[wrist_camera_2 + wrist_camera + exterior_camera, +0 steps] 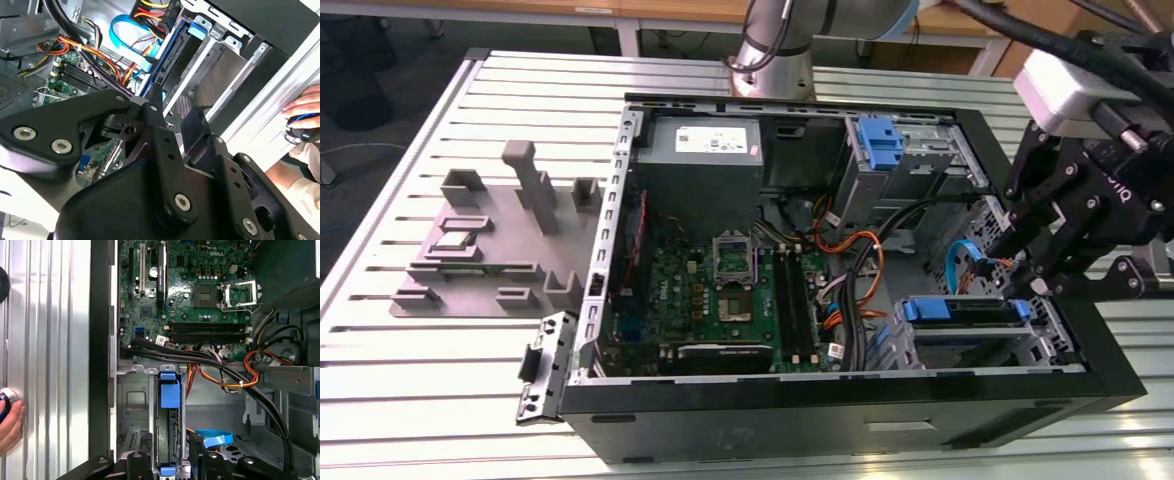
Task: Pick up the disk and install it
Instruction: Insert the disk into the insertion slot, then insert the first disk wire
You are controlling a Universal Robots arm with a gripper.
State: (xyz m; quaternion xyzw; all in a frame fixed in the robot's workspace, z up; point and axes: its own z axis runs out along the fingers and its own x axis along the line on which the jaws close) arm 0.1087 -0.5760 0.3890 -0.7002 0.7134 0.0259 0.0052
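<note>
Claw (175, 122) hangs unclenched over the disk (169, 390) seated in its bay, cables (225, 372) alongside.

Ribbed bare-metal table (440, 330) – matt grey; gripper (172, 125) matt black; disk (170, 392) carrier blue plastic.

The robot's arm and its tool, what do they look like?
The arm is a shiny silver tube with black cables running down it. The tool is black, built from flat linked bars joined by round silver screws, which show clearly in the second wrist view. Above it sits a light grey block with thick black cables.
</note>
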